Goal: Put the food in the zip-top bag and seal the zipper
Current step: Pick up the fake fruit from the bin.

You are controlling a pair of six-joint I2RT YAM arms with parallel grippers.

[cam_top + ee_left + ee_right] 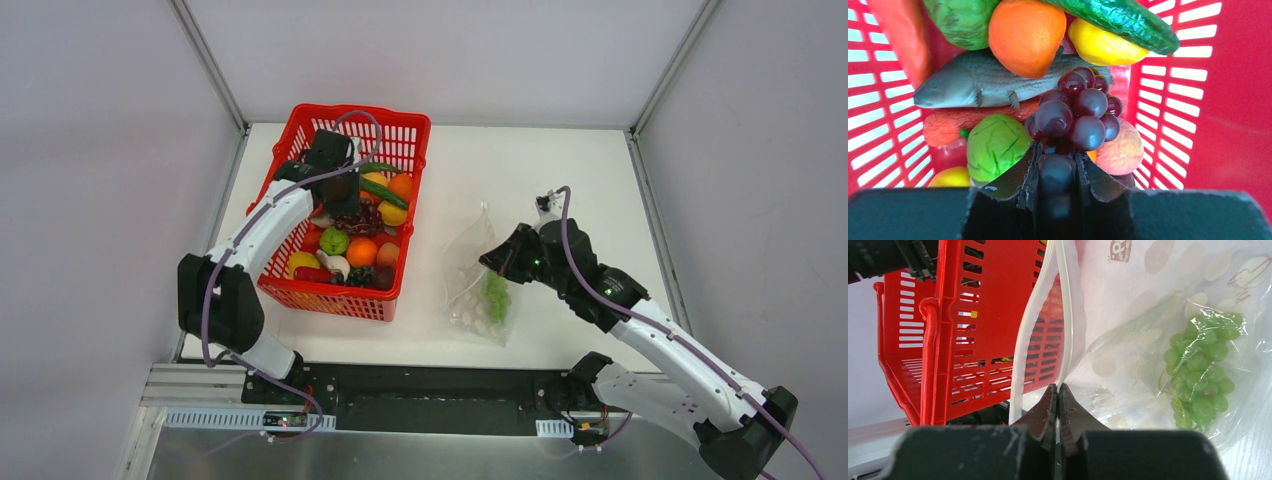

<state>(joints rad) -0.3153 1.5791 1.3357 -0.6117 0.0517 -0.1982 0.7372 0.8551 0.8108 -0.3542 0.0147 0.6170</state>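
Note:
The food fills the red basket (333, 301). There my left gripper (1057, 150) is shut on the lower berries of a dark purple grape bunch (1075, 107). From above, that gripper (345, 200) reaches down into the basket's far half beside the purple grapes (368, 218). The dotted clear zip-top bag (470, 270) lies right of the basket with a green grape bunch (1203, 365) inside. My right gripper (1058, 387) is shut on one lip of the bag's mouth. The white zipper strip (1030, 345) of the other lip hangs apart, so the mouth gapes.
Around the grapes lie an orange (1025, 35), a lemon (1098, 45), a cucumber (1118, 17), a grey fish (983, 77) and a green cabbage (995, 145). The basket's red mesh wall (1168, 100) stands close on the right. A metal frame edges the white table (560, 170).

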